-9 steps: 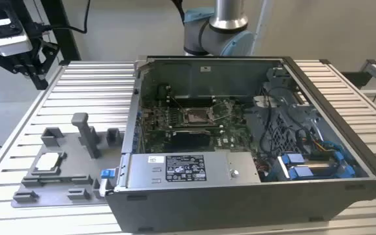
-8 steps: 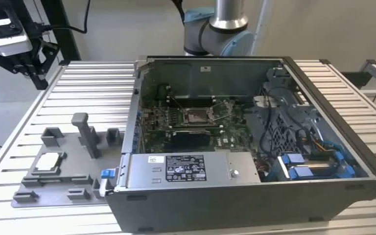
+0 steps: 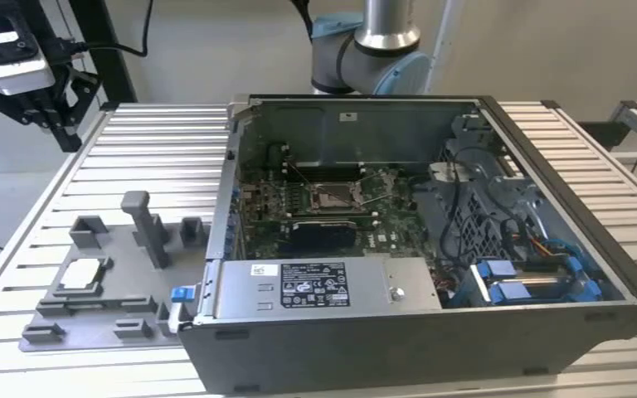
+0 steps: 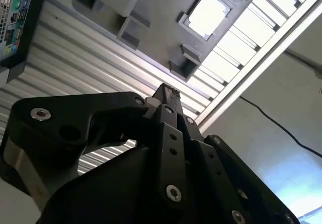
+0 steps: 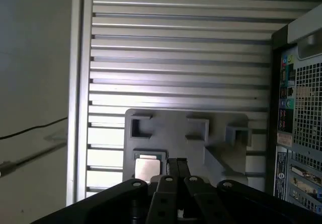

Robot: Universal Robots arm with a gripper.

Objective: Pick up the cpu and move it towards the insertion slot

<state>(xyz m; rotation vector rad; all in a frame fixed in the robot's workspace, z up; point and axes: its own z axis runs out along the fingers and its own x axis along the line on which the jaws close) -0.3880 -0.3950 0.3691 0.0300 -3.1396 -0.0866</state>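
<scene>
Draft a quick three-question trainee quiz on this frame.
1. Fill in: the insertion slot sits inside the open ____.
2. Where does the cpu lie? A) in the insertion slot; B) in the grey fixture on the table; C) on the floor.
3. True or false: the gripper holds the cpu.
Key: 1 computer case; 2 B; 3 false.

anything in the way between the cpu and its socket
Yes: the grey metal computer case's side wall rises between the silvery square cpu, lying in the grey plastic fixture, and the silver-framed square socket inside.
</scene>
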